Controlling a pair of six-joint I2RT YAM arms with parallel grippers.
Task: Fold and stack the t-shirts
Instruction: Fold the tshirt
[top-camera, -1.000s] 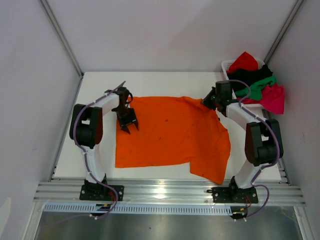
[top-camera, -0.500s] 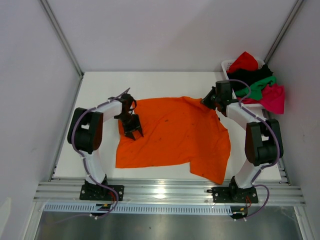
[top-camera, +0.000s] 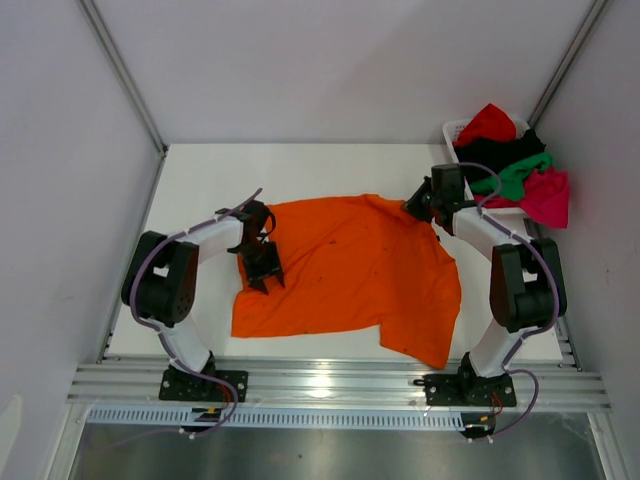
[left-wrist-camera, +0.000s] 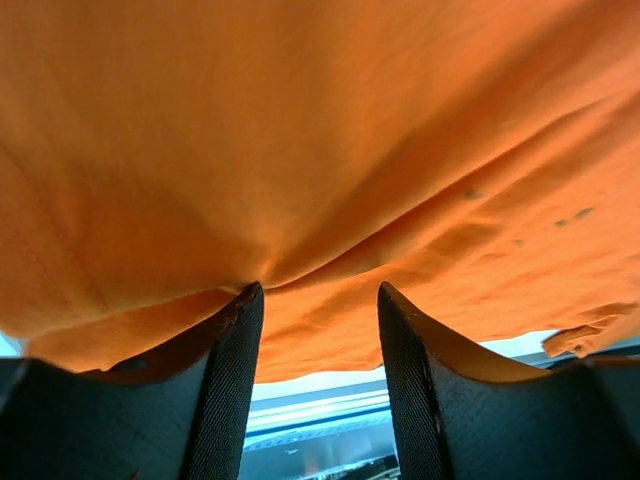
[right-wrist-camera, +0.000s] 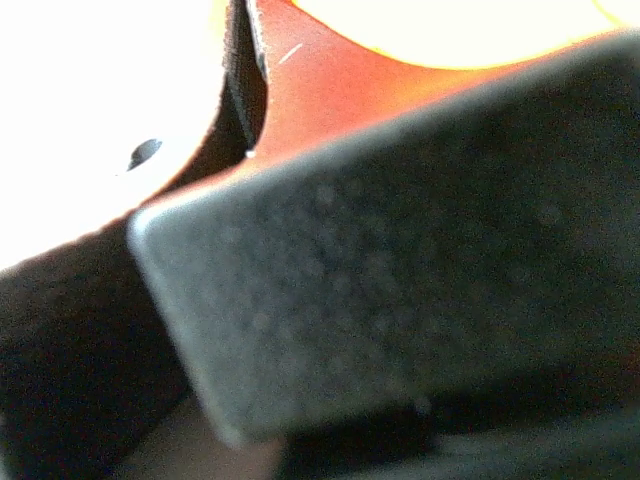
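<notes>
The orange t-shirt (top-camera: 345, 270) lies spread out in the middle of the white bench (top-camera: 200, 180), filling the centre of the top view between the two arms. Its lower right corner hangs in a point toward the bottom of the frame, and its upper edge rises to a peak at the right.

The left fingers (top-camera: 258, 278) are down on the shirt's left edge, left of centre. In the left wrist view these fingers (left-wrist-camera: 225, 380) stand apart with a clear gap, the orange cloth (left-wrist-camera: 300, 150) wrinkled across their tips and filling the upper frame; nothing is clamped between them.

The right fingers (top-camera: 411, 208) sit at the shirt's upper right corner, closed on the cloth there. The right wrist view is very close and blurred: a dark finger pad (right-wrist-camera: 400, 250) fills most of it, with orange fabric (right-wrist-camera: 330, 70) pressed beside it at the top.

In the upper right corner of the top view a white basket (top-camera: 452, 130) holds the red t-shirt (top-camera: 488, 122), the black t-shirt (top-camera: 500, 152), the green t-shirt (top-camera: 515, 178) and the magenta-pink t-shirt (top-camera: 548, 195), heaped unfolded and spilling over its rim
</notes>
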